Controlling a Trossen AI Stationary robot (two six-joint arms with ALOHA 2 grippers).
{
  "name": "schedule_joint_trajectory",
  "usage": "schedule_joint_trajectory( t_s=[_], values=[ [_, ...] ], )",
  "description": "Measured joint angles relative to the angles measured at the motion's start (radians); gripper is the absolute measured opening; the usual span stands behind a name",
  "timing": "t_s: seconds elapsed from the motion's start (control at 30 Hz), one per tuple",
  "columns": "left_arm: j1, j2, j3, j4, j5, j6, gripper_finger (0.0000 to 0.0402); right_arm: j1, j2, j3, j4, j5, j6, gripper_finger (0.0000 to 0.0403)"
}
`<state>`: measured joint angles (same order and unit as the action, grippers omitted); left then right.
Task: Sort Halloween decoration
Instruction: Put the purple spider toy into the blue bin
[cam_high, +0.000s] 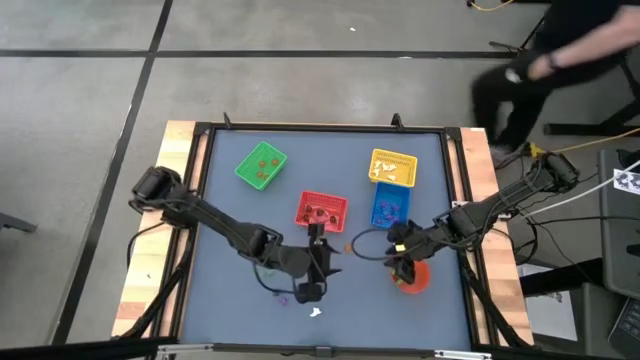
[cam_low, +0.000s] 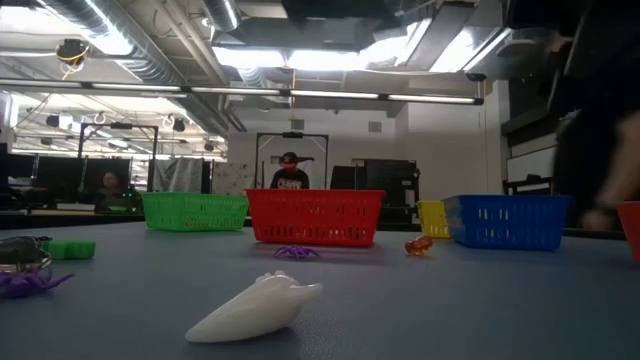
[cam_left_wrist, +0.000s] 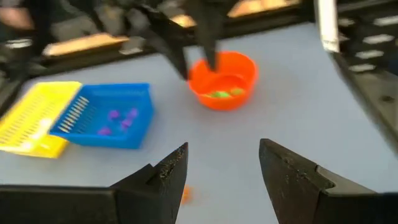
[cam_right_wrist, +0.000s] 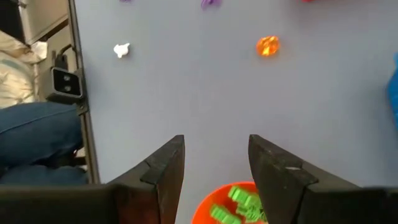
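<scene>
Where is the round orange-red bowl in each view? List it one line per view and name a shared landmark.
High view: bowl at the table's lower right, under the right claw.
Low view: only its edge at the far right.
Left wrist view: bowl upper centre, green pieces inside.
Right wrist view: bowl at bottom, between the fingers.
Shared landmark: the blue basket beside it.

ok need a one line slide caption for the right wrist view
Open right gripper above the red bowl of green trinkets; an orange trinket and a white one lie loose beyond.
</scene>
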<state>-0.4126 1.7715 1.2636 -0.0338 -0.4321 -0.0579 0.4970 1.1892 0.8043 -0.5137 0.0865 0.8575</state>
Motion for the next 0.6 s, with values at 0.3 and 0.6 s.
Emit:
schedule_joint_trajectory(
  t_s=[0.3, 0.6],
  values=[
    [-0.073, -0.039, 0.001, -0.138, 0.132, -0.074, 0.0183, 0.0, 0.0, 0.0, 0.009, 0.059, -0.002, 0.0175],
    [-0.175, -0.039, 0.001, -0.256, 0.286, -0.128, 0.0182, 0.0, 0.0, 0.0, 0.049, 0.061, -0.001, 0.0175]
  ],
)
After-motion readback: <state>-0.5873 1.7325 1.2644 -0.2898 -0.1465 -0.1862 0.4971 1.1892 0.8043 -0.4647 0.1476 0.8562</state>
